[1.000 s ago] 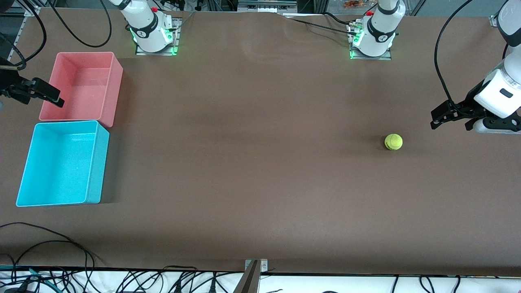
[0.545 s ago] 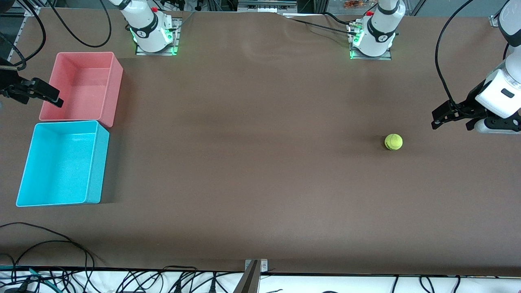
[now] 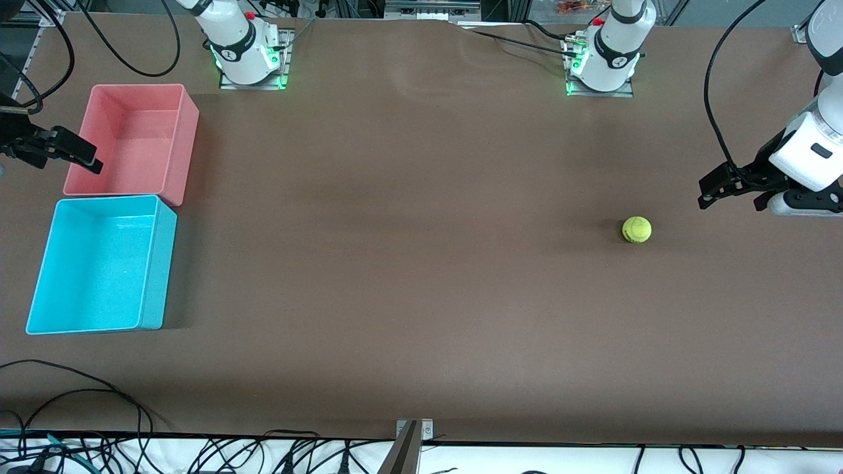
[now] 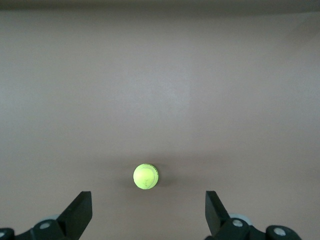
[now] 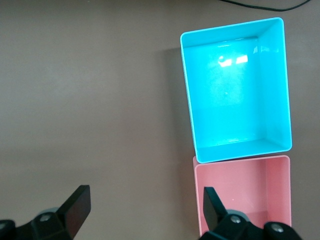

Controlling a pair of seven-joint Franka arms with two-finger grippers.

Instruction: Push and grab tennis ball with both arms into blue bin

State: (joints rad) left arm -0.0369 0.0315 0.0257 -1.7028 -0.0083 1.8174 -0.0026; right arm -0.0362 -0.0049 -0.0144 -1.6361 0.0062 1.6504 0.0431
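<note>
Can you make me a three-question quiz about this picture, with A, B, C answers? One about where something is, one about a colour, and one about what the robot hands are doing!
1. Where is the ball?
A. In the blue bin
B. On the table, toward the left arm's end
C. In the pink bin

2. What colour is the bin nearer the front camera?
A. Blue
B. Pink
C. Green

3. What are the left gripper's fingers doing?
A. Squeezing the ball
B. Shut on nothing
C. Open, holding nothing

Answers:
1. B: the ball sits on the bare table near the left gripper, away from both bins.
2. A: the blue bin lies lower in the front view than the pink bin.
3. C: in the left wrist view the fingers stand wide apart with the ball lying free on the table.

The right gripper is open too, by the pink bin.
</note>
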